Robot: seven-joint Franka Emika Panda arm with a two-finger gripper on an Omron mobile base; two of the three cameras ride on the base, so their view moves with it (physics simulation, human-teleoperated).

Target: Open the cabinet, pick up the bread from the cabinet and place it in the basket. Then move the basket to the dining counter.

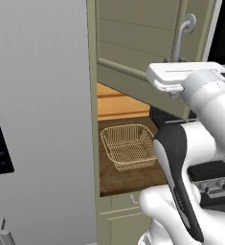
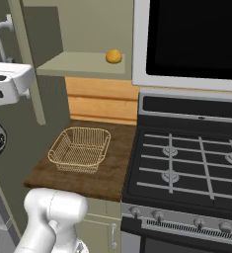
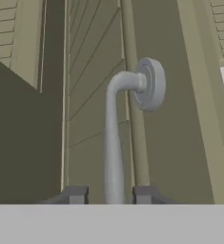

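A robot arm in a rendered kitchen stands at the cabinet door, which is swung well open, with the gripper at the long silver handle. In the hand view the two finger tips straddle the bar with a sliver of room on either side, jaws narrow and apparently not clamped on it; whether either pad brushes the bar cannot be told. The door-opening step looks all but done (a reading of the open door, not a thing witnessed).

The bread sits alone on the pale cabinet shelf, toward its right end, near the dark appliance beside the cabinet. Directly below, the basket rests empty on the short brown worktop, just beside the stove.

The next move likely calls for backing the fingers clear of the handle, then swinging round the door's edge to reach the shelf. Room is tight: the open door hangs between the arm and the shelf, the grey fridge walls the left side, and the shelf's front lip must be cleared before the bun can come down to the basket.
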